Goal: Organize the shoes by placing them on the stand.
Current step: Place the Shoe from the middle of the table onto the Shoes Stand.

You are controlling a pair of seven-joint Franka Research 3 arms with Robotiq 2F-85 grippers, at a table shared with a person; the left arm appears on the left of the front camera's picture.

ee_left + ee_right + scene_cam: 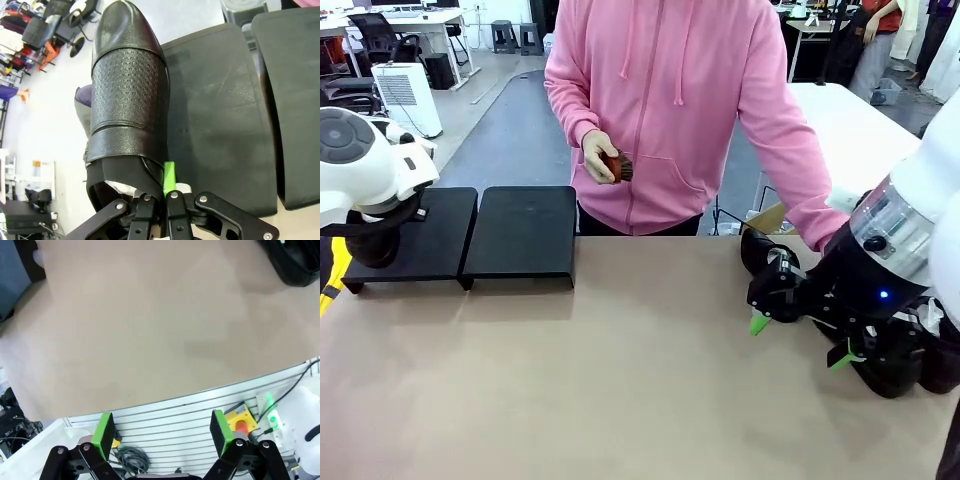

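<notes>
A glossy black shoe (129, 90) with a textured upper hangs toe-away from my left gripper (162, 200), which is shut on the rim of its opening. It is at the outer edge of the stand's left section (220, 115). In the front view the stand (520, 235) is a low black rack of two flat sections at the table's far left, and my left arm (360, 170) is over its left end. My right gripper (798, 338) (161, 435) is open and holds nothing, well above the table at the right. More black shoes (890, 372) (760, 250) lie around it.
A person in a pink hoodie stands at the far side and holds a small brown brush (617, 166) in one hand. The tan tabletop (620, 380) lies bare in the middle. In the right wrist view a black shoe (295, 260) is at the top right.
</notes>
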